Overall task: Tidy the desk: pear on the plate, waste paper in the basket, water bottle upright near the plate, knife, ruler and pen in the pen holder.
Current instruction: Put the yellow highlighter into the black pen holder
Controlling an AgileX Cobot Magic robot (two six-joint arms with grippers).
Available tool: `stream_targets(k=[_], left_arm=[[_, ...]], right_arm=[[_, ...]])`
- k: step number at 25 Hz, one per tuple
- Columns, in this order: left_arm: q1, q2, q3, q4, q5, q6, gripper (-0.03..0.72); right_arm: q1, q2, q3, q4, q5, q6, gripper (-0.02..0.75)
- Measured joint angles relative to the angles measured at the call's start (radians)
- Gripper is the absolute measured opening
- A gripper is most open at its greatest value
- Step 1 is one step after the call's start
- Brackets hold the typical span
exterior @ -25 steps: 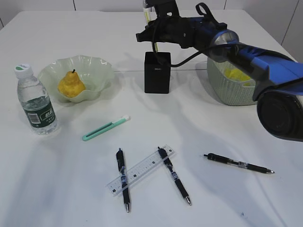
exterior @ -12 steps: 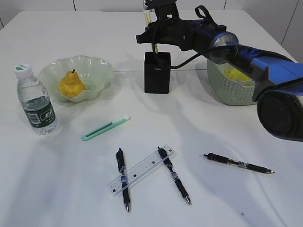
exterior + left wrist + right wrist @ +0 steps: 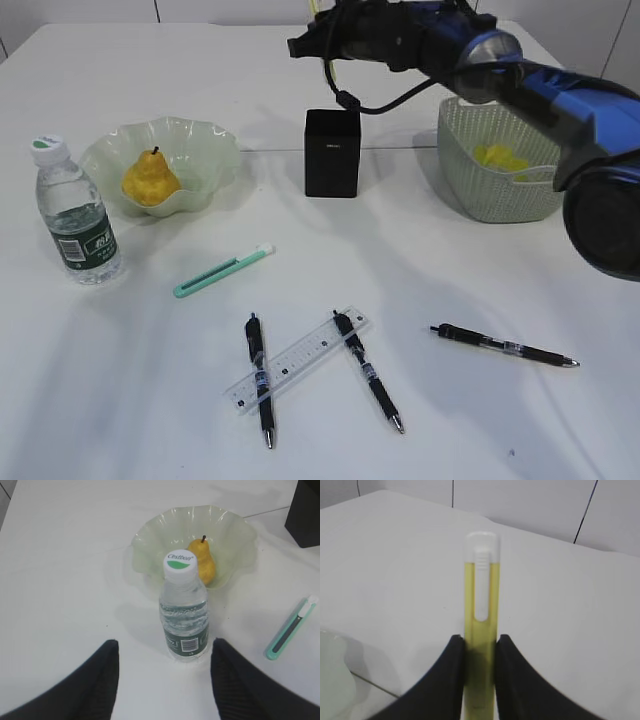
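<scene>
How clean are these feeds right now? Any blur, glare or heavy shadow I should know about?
Exterior view: even light, soft shadows, sharp pens; the right hand is cut off at the top edge. Left wrist view: the water bottle is crisp, the near fingers blurred. Right wrist view: the yellow knife is slightly soft.

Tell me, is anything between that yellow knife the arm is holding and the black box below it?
Just the arm's black cable. The right gripper holds the yellow knife above the pen holder, with only that cable and open air between them.
</scene>
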Motion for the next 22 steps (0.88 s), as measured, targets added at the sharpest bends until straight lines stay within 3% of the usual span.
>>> stream_targets(k=[11,22], left_arm=[[0.0,0.0,0.0,0.0,0.0,0.0,0.412],[0.0,0.0,0.0,-0.004,-0.004,0.0,0.412]], right_arm=[[0.0,-0.113,0.0,0.0,0.087,0.0,0.123],[0.0,-0.218,0.0,-0.016,0.005,0.001,0.123]])
